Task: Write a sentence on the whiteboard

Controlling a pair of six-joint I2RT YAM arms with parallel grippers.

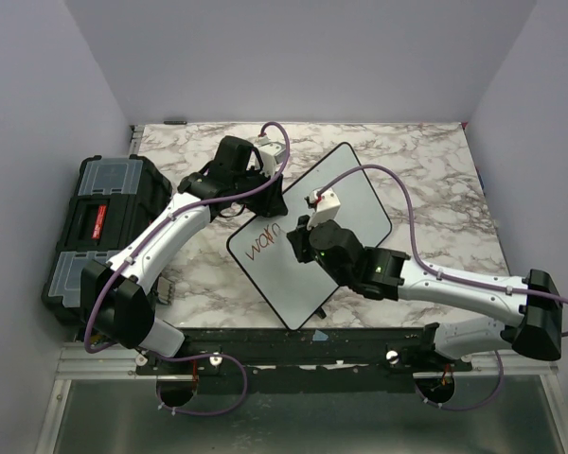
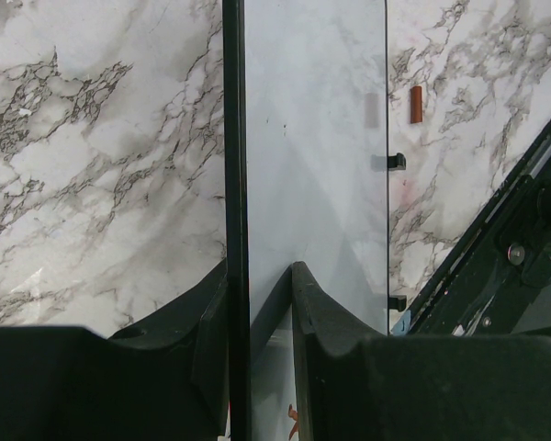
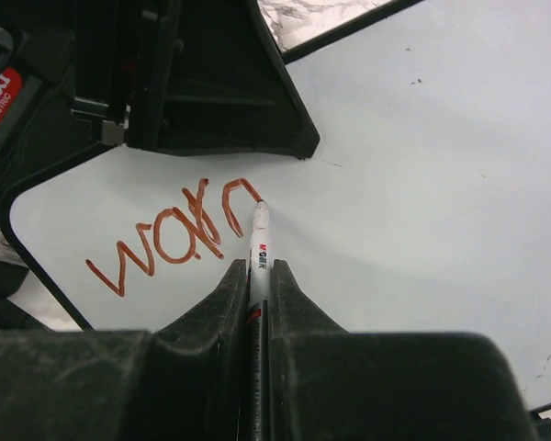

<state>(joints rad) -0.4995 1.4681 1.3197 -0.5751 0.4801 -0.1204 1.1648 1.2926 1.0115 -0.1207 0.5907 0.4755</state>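
Pale lilac walls close in a white-and-grey marble table. At its far left sits a black toolbox with clear lid compartments and a red label.

Next to it, the left arm reaches up and inward to the upper-left edge of the whiteboard. The left gripper is clenched on that edge. In the left wrist view its 2 fingers sit on either side of the thin black rim, pinching it.

Beyond the board's far edge in that view, 2 small black feet stick out. A small red piece lies on the marble just past them.

The whiteboard is held up at a tilt near the middle of the table, turned diagonally, with 1 corner pointing toward the arm bases.

The sentence is only begun: red letters "war" and 1 arch of the next letter, near the board's left corner.

To the right of the writing, the right gripper is closed tight on a white marker. The barrel is squeezed between the 2 fingers. Its tip touches the board at the end of the last red stroke.

The right arm stretches from there across the board's lower edge to its base at the table's near right.
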